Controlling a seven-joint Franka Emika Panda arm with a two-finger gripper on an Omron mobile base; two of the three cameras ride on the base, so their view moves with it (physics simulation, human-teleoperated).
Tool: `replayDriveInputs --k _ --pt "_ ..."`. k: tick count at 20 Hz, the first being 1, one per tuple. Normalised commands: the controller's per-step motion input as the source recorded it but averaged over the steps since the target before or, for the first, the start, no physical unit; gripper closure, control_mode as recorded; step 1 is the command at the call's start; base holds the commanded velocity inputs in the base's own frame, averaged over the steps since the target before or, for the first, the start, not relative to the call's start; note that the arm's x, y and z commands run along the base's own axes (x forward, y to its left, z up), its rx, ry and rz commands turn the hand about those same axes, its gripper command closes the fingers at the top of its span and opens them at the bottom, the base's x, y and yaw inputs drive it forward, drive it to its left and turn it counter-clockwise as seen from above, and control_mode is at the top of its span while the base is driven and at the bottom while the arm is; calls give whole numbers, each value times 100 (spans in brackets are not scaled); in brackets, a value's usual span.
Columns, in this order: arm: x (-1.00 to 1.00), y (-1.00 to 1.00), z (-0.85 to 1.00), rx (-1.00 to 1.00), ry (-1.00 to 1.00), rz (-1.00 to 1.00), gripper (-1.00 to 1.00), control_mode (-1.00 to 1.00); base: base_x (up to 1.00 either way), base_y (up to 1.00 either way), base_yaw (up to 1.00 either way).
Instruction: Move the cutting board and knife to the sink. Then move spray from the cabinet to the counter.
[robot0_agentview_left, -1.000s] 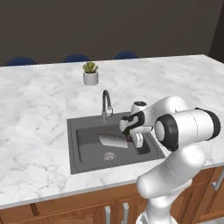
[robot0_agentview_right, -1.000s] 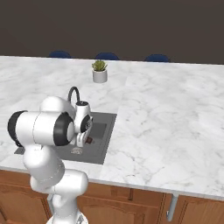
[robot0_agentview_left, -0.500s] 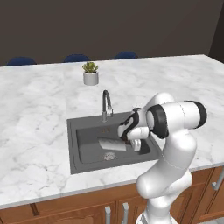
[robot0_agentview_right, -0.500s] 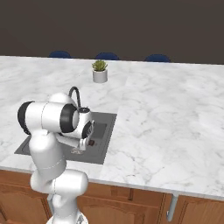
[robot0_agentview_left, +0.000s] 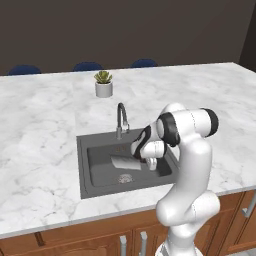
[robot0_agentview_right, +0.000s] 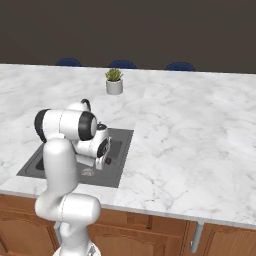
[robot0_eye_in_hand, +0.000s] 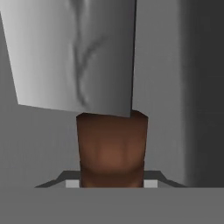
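Landmark: the sink (robot0_agentview_left: 100, 172), a dark grey basin set into the counter (robot0_agentview_left: 45, 130), white marble with grey veins.

Gripper (robot0_agentview_left: 151, 164) was down inside the sink, toward the basin's right side as the left base view had it, below and to the right of the faucet (robot0_agentview_left: 121, 119). Fingers were clamped on the knife (robot0_eye_in_hand: 87, 61): in the hand view the reddish-brown handle (robot0_eye_in_hand: 112, 151) ran straight up from between the tips, with the broad grey blade beyond it against the sink's grey inner surfaces. In the left base view the blade (robot0_agentview_left: 121, 162) showed as a pale patch over the sink floor, just left of the gripper and above the drain (robot0_agentview_left: 125, 177). Could not tell whether the blade touched the floor or hung just clear.

From the right base view the arm's wrist blocked most of the basin; the gripper (robot0_agentview_right: 101, 161) sat low over the sink (robot0_agentview_right: 120, 150).

A small potted plant (robot0_agentview_left: 103, 83) stood on the counter well behind the sink, past the faucet.
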Motion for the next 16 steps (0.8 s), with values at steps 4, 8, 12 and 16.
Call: replayDriveInputs --k 4,8,12,16 --pt "43 4 -44 0 0 0 100 -100 0 0 0" --pt "38 9 -48 0 0 0 100 -100 0 0 0" --pt "33 7 -46 0 0 0 100 -100 0 0 0" --pt "11 2 -30 0 0 1 100 -100 0 0 0"
